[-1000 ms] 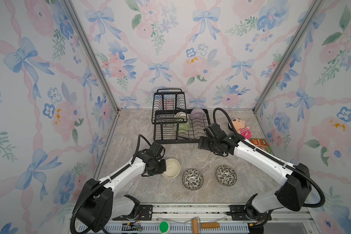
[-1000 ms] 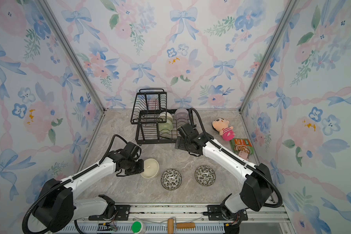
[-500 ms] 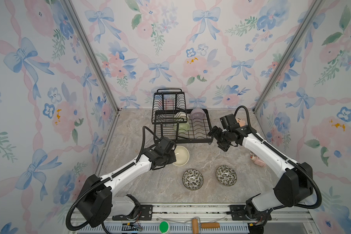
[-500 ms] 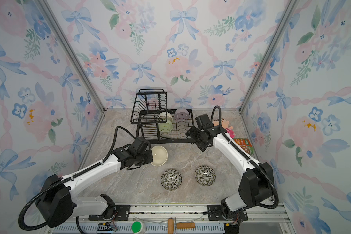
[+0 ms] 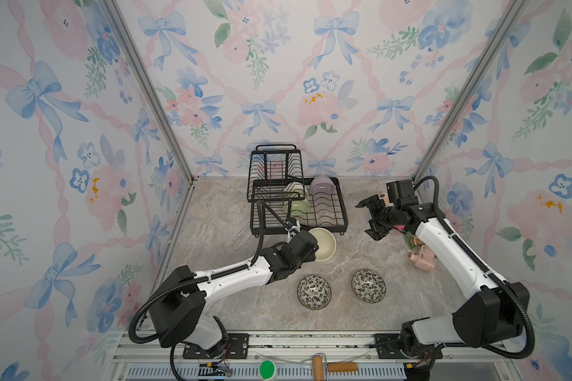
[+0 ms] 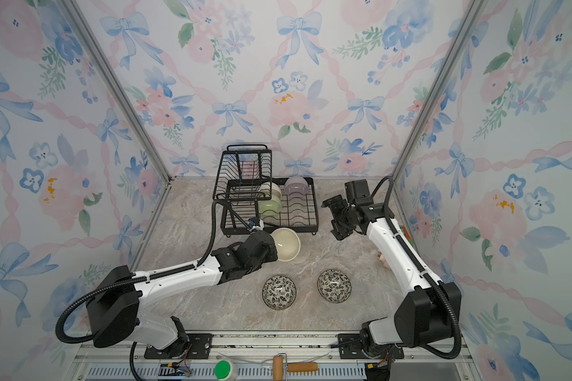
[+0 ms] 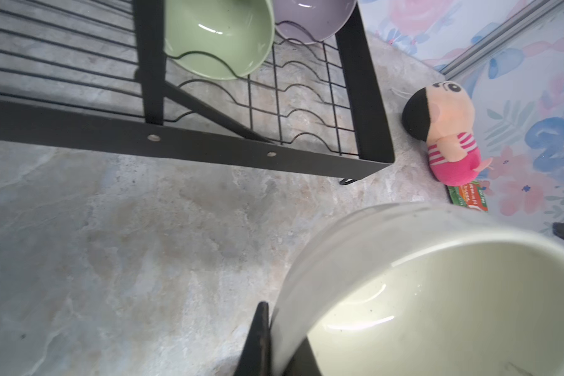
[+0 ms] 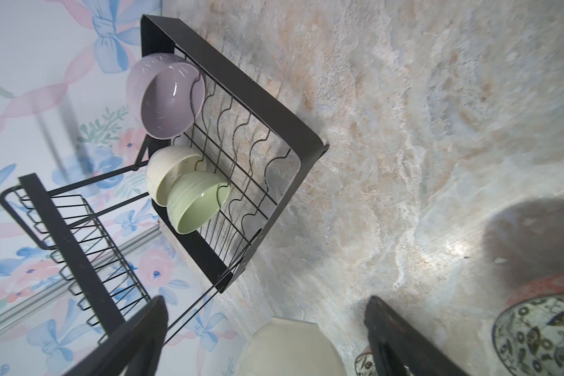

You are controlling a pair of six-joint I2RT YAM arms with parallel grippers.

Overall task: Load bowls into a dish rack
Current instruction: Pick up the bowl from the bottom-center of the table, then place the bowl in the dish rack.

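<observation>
One cream bowl [image 5: 325, 244], rim-clamped in the left gripper [image 5: 312, 246], has reached the near edge of the dish rack [image 5: 345, 211]; right gripper [image 5: 369, 220] has withdrawn rightward, open, empty; handing the bowl over to the right gripper is next.

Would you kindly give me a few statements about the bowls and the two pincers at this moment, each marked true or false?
1. The left pincer is shut on the rim of a cream bowl. True.
2. The right pincer holds a patterned bowl. False: it is open and empty.
3. Two leaf-patterned bowls lie on the table, outside the dish rack. True.
4. The lavender bowl sits in the raised basket. False: it stands in the rack's lower tray.
</observation>
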